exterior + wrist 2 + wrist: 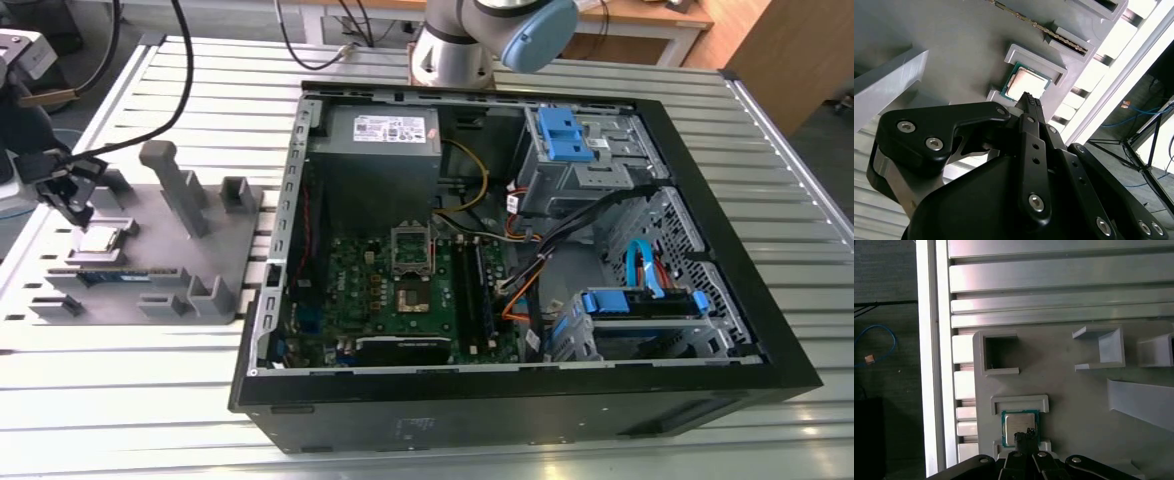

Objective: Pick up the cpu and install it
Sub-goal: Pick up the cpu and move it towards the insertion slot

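The cpu [104,238] is a small silvery square chip with a green rim, lying in a shallow pocket of the grey holder plate [160,245] at the exterior view's left. My gripper [71,203] hangs just above it, apart from it, with its black fingers shut and nothing between them. In both wrist views the fingertips [1031,103] [1024,436] sit over one edge of the cpu [1025,83] [1019,422]. The open computer case [747,330] lies in the middle, and its green motherboard carries the silver socket frame [411,262].
A long memory stick [115,275] [1059,35] rests in a slot of the holder plate, near the cpu. Grey upright posts [171,180] rise from the plate beside the gripper. Cables and blue drive bays [567,135] crowd the case's right half. The slatted aluminium table [134,400] ends close to the plate.
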`<action>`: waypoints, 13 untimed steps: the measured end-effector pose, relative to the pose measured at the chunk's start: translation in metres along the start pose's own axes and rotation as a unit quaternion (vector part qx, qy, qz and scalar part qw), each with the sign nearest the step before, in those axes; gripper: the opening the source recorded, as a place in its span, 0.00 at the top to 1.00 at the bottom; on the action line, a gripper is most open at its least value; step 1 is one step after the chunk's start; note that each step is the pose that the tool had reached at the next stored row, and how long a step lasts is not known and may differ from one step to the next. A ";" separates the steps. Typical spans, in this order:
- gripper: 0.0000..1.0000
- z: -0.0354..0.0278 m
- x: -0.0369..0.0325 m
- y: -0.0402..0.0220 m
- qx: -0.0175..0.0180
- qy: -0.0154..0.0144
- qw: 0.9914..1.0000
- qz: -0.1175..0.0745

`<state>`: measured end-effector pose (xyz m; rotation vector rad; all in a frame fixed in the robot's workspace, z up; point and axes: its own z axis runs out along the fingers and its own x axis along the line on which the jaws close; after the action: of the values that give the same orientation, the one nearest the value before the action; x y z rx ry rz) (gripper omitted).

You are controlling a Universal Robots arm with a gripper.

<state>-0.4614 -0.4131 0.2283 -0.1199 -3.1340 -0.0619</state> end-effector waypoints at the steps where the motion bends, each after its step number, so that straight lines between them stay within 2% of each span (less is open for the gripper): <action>1: 0.89 0.0006 0.0001 -0.0001 0.000 0.000 1.000 0.000; 7: 0.89 0.0063 0.0014 -0.0008 0.000 0.000 1.000 0.000; 13: 0.89 0.0148 0.0029 -0.0012 0.000 0.000 1.000 0.000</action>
<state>-0.4644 -0.4135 0.2134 -0.1201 -3.1339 -0.0606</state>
